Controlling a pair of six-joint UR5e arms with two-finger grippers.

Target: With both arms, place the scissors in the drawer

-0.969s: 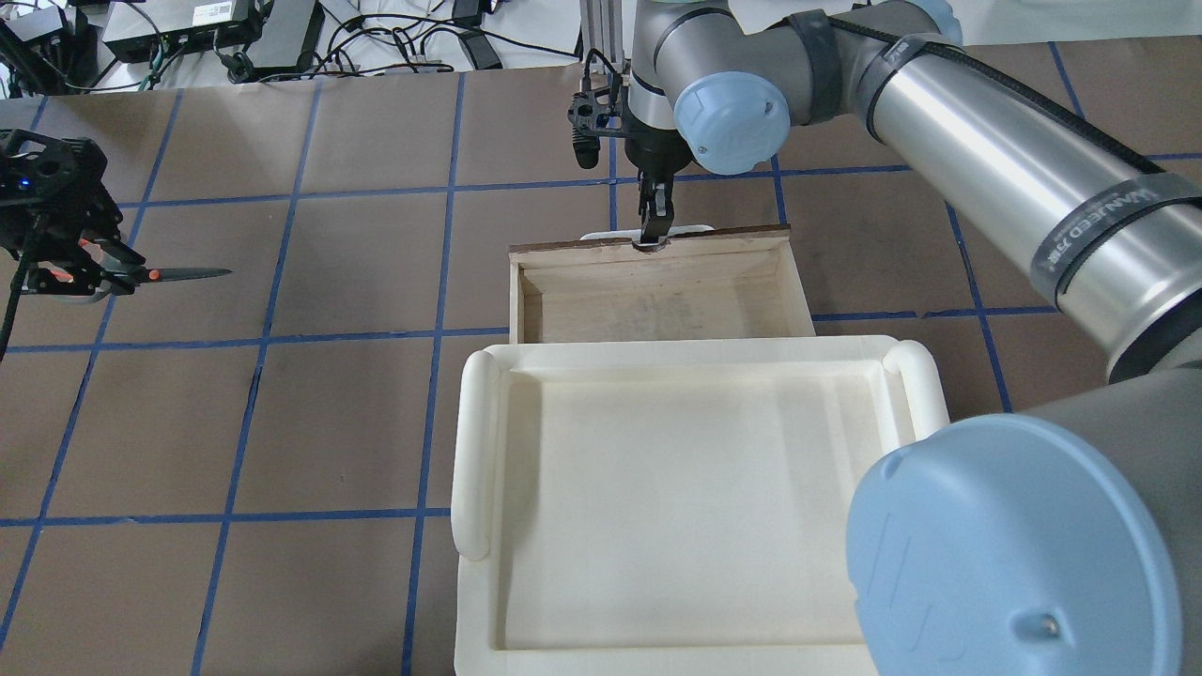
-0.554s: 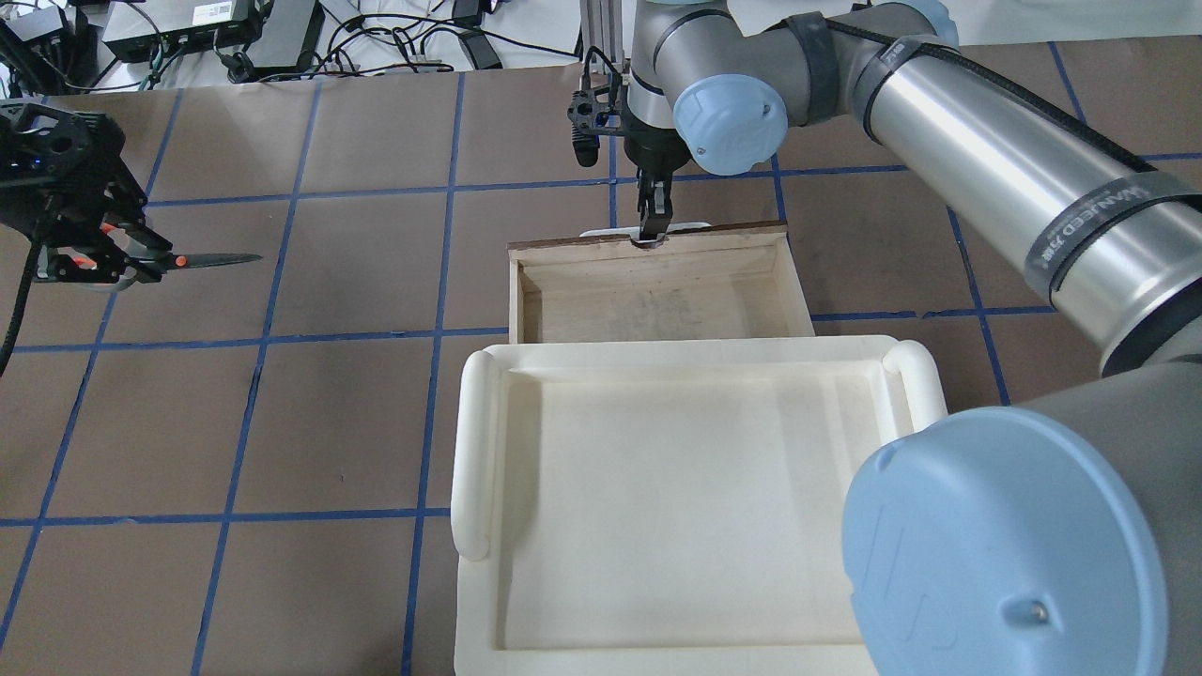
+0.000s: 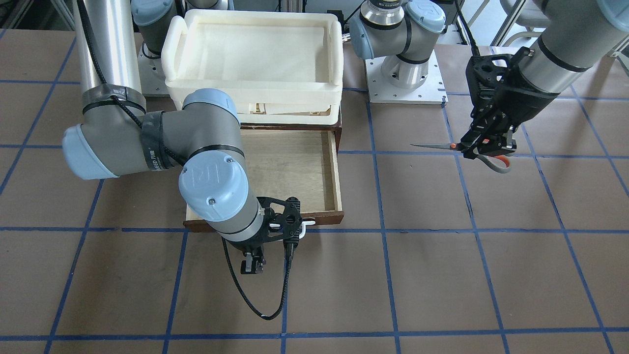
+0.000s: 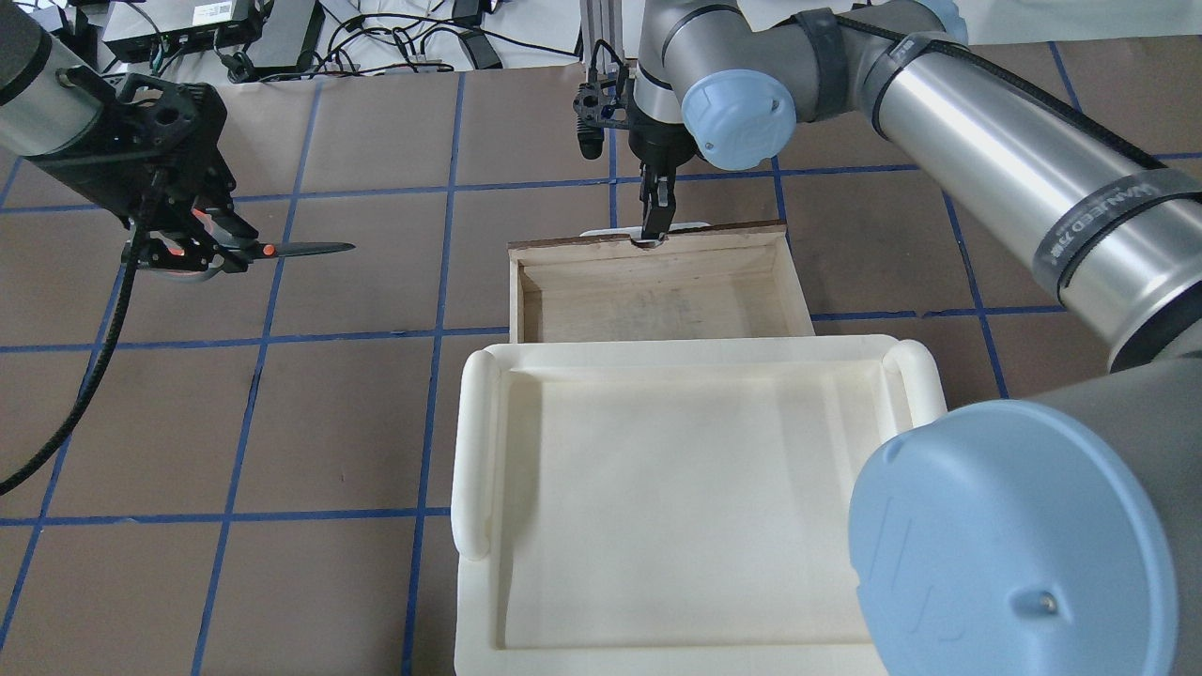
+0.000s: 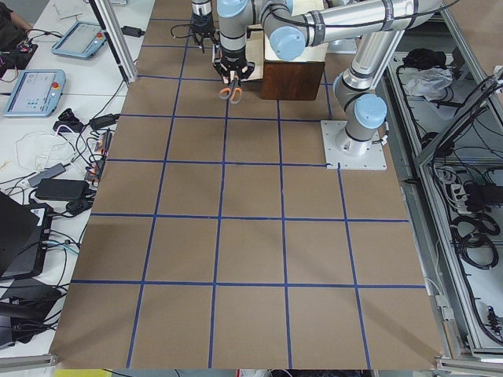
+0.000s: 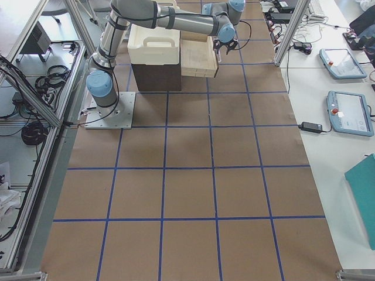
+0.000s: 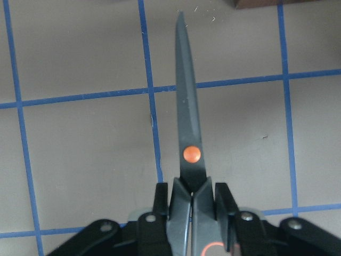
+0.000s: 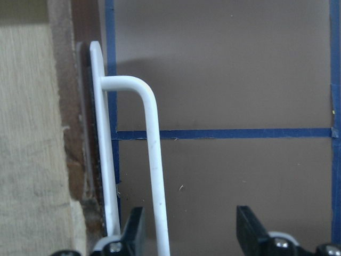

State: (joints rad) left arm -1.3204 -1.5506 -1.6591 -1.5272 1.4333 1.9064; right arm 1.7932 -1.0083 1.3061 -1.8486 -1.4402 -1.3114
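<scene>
My left gripper is shut on the grey-and-orange handles of the scissors and holds them above the table, left of the drawer, with the blades pointing at it. In the left wrist view the dark blades are closed and stick out ahead of the gripper. The dark-brown drawer is pulled open and its plywood floor is bare. My right gripper is open, its fingers on either side of the white bar handle at the drawer's front. It also shows in the overhead view.
A cream-white plastic tray sits on top of the cabinet behind the open drawer. The right arm's elbow hangs over the drawer's front corner. Brown table with blue grid lines lies between scissors and drawer.
My left gripper has carried the scissors to the right and a little farther back, closer to the drawer. The right gripper has stayed at the handle.
</scene>
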